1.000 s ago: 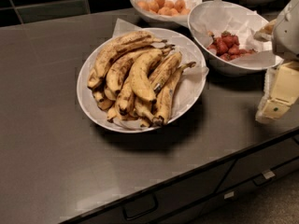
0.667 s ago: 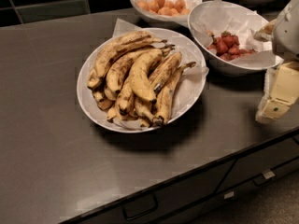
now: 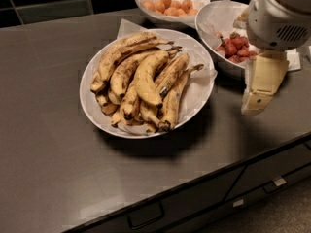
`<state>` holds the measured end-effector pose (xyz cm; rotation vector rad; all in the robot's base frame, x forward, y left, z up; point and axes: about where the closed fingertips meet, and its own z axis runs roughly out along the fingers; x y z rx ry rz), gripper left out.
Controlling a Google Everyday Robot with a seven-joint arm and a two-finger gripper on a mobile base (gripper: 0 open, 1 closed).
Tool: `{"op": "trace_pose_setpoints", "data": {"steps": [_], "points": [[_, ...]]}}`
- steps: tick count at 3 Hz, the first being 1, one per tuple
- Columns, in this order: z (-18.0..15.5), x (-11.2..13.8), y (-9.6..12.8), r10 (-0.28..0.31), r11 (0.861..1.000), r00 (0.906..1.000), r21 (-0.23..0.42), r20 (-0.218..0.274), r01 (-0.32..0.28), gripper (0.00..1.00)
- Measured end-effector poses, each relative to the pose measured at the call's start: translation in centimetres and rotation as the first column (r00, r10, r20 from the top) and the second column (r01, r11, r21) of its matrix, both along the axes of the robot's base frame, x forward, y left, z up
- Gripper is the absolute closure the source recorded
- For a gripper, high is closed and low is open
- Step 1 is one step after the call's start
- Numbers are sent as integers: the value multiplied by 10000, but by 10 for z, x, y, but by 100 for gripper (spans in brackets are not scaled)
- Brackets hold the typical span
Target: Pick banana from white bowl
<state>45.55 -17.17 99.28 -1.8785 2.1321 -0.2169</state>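
The white bowl (image 3: 194, 98) is a wide, shallow dish lined with white paper, at the middle of the dark counter. It holds several overripe bananas. The banana (image 3: 124, 50) is long, curved, dull yellow with brown speckles, and lies along the bowl's far left next to a similar one. A plumper, brighter banana (image 3: 146, 76) lies on top of the pile. My gripper (image 3: 260, 89) hangs cream-coloured below the white arm housing (image 3: 282, 13), to the right of the bowl. It is above the counter, apart from the bananas and holding nothing.
A deeper white bowl with red fruit (image 3: 232, 50) stands behind the gripper, partly hidden by the arm. A white bowl with orange fruit (image 3: 170, 4) is at the back. The counter's front edge (image 3: 194, 178) runs diagonally, with drawers below it.
The gripper and arm have moved left, closer to the white bowl, and more of the arm housing now shows. The bowls and bananas have not moved.
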Motion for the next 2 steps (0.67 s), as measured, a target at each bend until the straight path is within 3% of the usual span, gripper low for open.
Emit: {"op": "trace_pose_setpoints", "data": {"steps": [1,2], "points": [[6,15,53,1254,9903,9921,-607,-9,-1253,0],[15,32,97,2830,9591,9589,-30,192,-2830,0]]}}
